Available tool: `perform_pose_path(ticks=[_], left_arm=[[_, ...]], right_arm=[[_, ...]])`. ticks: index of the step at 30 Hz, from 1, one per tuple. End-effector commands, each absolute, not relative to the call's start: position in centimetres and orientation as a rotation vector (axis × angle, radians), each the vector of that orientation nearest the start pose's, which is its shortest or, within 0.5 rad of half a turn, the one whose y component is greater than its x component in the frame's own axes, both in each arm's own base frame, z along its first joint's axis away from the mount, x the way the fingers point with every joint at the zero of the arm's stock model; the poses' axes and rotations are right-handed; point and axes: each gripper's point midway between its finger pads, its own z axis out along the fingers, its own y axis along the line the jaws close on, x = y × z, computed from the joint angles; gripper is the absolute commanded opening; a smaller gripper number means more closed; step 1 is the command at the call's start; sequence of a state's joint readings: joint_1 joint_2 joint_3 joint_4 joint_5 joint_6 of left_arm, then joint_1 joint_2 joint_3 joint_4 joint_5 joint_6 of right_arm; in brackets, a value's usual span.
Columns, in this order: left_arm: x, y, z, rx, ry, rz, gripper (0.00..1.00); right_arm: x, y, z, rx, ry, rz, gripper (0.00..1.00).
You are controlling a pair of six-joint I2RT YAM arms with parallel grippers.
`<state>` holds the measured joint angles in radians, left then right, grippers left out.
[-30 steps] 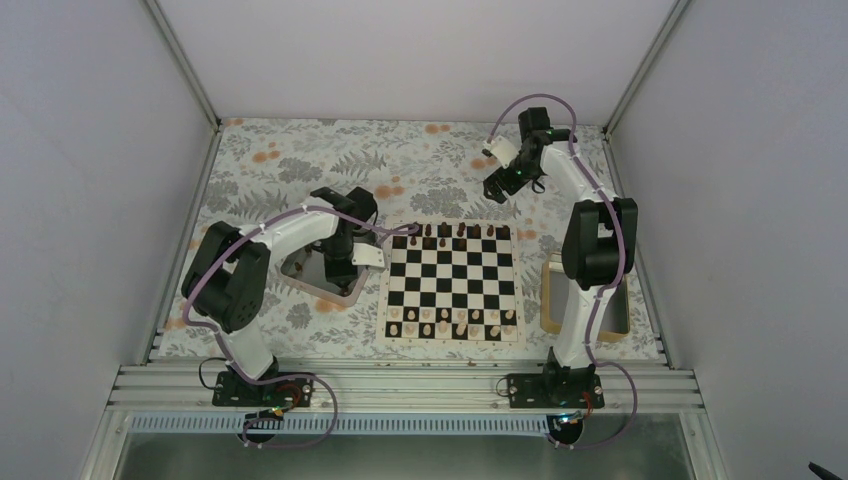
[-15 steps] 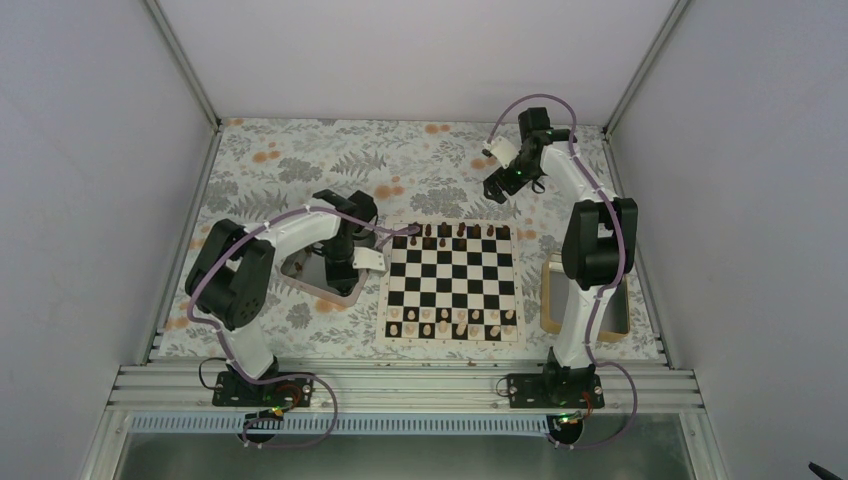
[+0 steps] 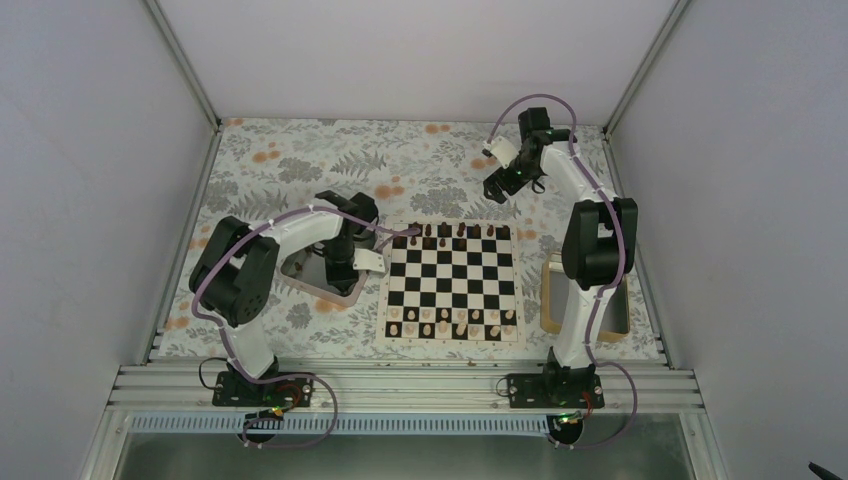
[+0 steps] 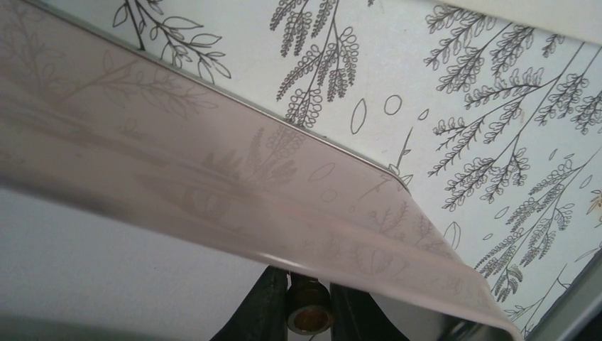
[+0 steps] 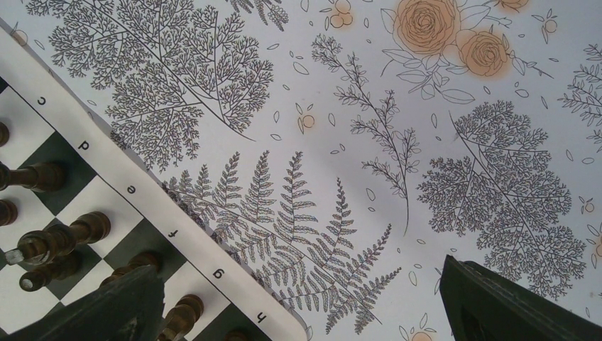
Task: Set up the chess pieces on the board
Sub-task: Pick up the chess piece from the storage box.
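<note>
The board (image 3: pixel 385 290) lies mid-table, with dark chess pieces (image 3: pixel 444 231) along its far row and pale pieces along its near row. My left gripper (image 3: pixel 340 262) reaches down into the shiny metal tray (image 3: pixel 322 287) left of the board. In the left wrist view its gripper (image 4: pixel 308 316) is shut on a small dark brown chess piece (image 4: pixel 308 321), whose round base faces the camera, below the tray's rim (image 4: pixel 213 185). My right gripper (image 3: pixel 498 185) hangs open and empty over the cloth beyond the board's far right corner; its wrist view shows the board's lettered border (image 5: pixel 128 188) and dark pieces (image 5: pixel 64 238).
A wooden tray (image 3: pixel 549 300) sits right of the board, partly under the right arm. Pale pieces (image 3: pixel 450 322) stand near the board's front edge. Flowered cloth (image 3: pixel 300 165) covers the table, and walls close it in on three sides.
The left jaws have closed onto the dark piece in the metal tray, and the left arm's elbow has shifted slightly. The right arm has stayed still.
</note>
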<state>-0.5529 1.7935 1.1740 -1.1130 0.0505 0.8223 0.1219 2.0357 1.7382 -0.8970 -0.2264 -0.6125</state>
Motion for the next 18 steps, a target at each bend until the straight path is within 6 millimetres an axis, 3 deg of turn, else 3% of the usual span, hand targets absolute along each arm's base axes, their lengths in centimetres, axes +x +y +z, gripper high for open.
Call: perform_pose_path(ticks=[1,7,12,18], left_arm=[[23.6,-15.1,4.5,2.087,2.521,-0.066,0.14],[25.9,-14.9,8.0,2.066,2.466,0.035,0.13],[29.6,-15.1,11.3,2.051,2.383,0.185,0.13],[31.8,-15.2,11.0,2.105,2.375,0.263,0.15]], right_arm=[[47.1,9.5,11.7,-1.032,2.493,0.171,1.00],[47.1,9.4,11.7,-1.031,2.495,0.170,1.00],[47.2,9.3,11.8,-1.022,2.498,0.163,1.00],[47.1,9.1,12.1,-1.015,2.491,0.164,1.00]])
